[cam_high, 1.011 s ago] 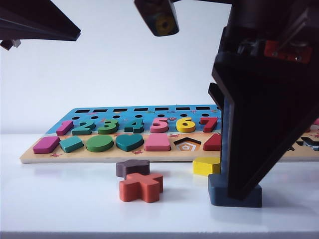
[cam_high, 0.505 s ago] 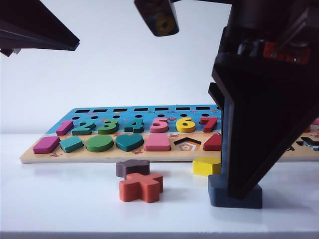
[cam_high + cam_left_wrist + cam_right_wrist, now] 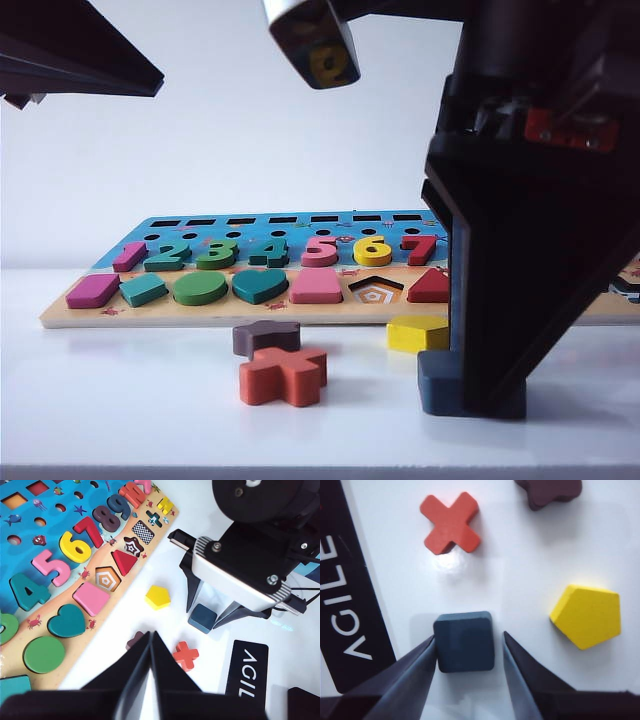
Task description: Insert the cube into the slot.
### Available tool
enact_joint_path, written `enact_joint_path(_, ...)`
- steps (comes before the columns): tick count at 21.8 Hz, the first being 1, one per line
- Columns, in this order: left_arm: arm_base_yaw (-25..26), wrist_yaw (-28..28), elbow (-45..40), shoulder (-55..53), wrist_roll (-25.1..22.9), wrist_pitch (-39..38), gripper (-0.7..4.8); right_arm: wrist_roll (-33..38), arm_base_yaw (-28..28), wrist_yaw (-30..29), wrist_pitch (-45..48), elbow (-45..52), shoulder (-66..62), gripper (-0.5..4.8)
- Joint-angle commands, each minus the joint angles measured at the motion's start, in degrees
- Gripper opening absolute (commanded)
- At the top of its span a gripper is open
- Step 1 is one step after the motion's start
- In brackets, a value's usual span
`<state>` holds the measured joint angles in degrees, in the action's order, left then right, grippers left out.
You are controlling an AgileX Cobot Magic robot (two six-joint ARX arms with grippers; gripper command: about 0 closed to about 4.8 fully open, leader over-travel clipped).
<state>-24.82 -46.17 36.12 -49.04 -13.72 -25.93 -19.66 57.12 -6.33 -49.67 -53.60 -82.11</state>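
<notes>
- The right gripper [image 3: 466, 652] is down at the white table [image 3: 120, 400], its two dark fingers [image 3: 405, 675] standing on either side of the cube [image 3: 465, 641]; one finger looks to touch the cube's edge, while a narrow strip of table shows between the other finger and the block.
- The jaws are apart, straddling the block rather than pressing on both sides.
- The cube lies flat on the table in front of the puzzle board [image 3: 30, 595], off the board's near edge.
- The slot [image 3: 144, 531], the checkered square recess, sits in the board's front row just past the star recess [image 3: 133, 546] and the red triangle [image 3: 124, 561].
- Bare table lies between the cube and the board's front edge, with only the yellow pentagon block [image 3: 587, 616] off to one side of it.
- The orange cross block [image 3: 451, 523] and the dark brown star block [image 3: 550, 492] lie farther from the cube, each well apart from it and from each other.
- A black plate with white lettering [image 3: 347, 610] lies flat just beside the cube, close to the finger on that side.
- The left gripper [image 3: 151, 650] hangs high above the table, off to the left of the star and cross blocks, its dark fingers meeting at the tips with nothing between them.
</notes>
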Motion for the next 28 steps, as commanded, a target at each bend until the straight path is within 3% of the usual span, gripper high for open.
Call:
enact_joint_path(1,0.0,-0.31,0.17,-0.07,-0.24,1.01,0.1,0.13,0.09,0.37,0.42,0.17,-0.09,2.23)
enact_joint_path(5,0.0,-0.33,0.17,-0.07,-0.24,1.03,0.1,0.15,0.09,0.39,0.35,0.09,0.0,1.23)
enact_joint_path(8,0.0,-0.31,0.17,-0.07,-0.24,1.03,0.1,0.28,0.09,0.37,0.26,-0.07,0.66,0.9)
enact_joint_path(13,0.0,-0.33,0.17,-0.07,-0.24,1.05,0.1,5.27,0.07,0.52,-3.61,-5.25,3.08,0.79)
enact_joint_path(18,0.0,-0.35,0.17,-0.07,-0.22,2.05,0.1,15.8,0.04,1.42,-4.39,-14.84,6.86,0.67)
enact_joint_path(21,0.0,-0.35,0.17,-0.07,-0.15,3.15,0.1,25.18,0.04,5.84,-4.48,-21.24,8.76,0.67)
enact_joint_path(23,0.0,-0.55,0.17,-0.44,0.22,4.74,0.1,37.07,0.04,15.61,-4.83,-27.52,11.04,0.67)
enact_joint_path(28,0.0,-0.63,0.2,-1.16,0.22,5.75,0.1,48.74,0.0,25.86,-11.87,-29.9,14.6,0.47)
